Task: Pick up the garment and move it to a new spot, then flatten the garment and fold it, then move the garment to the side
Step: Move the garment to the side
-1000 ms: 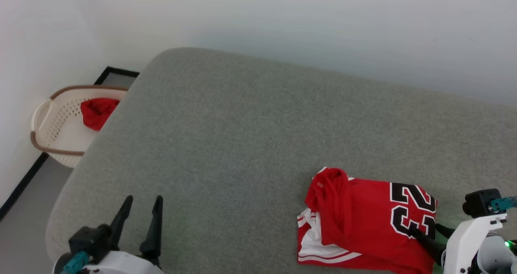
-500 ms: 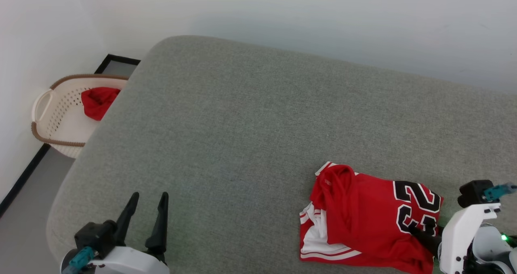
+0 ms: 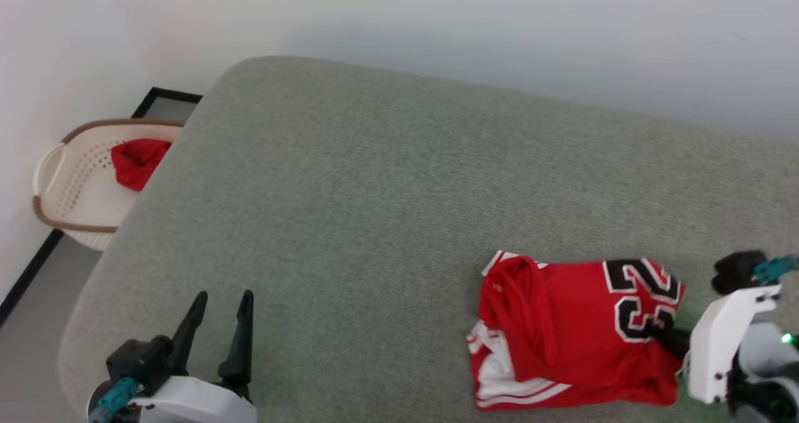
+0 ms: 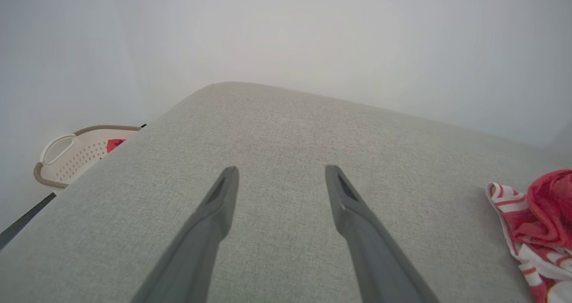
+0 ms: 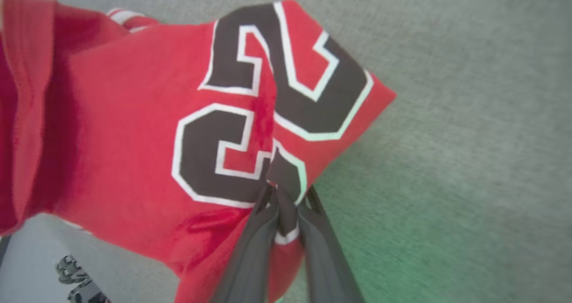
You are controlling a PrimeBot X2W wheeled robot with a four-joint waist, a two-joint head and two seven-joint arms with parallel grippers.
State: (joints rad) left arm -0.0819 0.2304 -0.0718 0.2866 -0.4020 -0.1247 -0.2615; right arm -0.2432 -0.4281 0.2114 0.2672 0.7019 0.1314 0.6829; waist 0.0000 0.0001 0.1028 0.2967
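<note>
Lying toward the near right of one grey cushioned surface (image 3: 349, 211), a single garment (image 3: 562, 329) is resting in a rumpled heap, red with white panels and red-white striped trim showing at its near left edge. Two pincers are showing. The right pincer (image 3: 658, 332) is reaching in from the right, its two dark fingers drawn together and clamping a fold of the garment at the lower edge of the number; the right wrist view is showing a pinch of black, white-edged fabric squeezed between them. The left pincer (image 3: 225, 295) is hovering over bare cushion at the near left, well apart from the garment, with its fingers standing apart and holding nothing. One cream perforated basket (image 3: 75, 179) is sitting on the floor beside the cushion's far left corner, with one plain red cloth (image 3: 134, 161) inside it. Compared with a second ago, the right fingers, then spread on the fabric, are now closing on it, and the cloth around the number is puckering toward them; the left pincer is staying as open as before. The whole head view is also sitting a little differently, which is the camera moving. One piece of writing is reading clearly: the number 23, black with a white outline.
</note>
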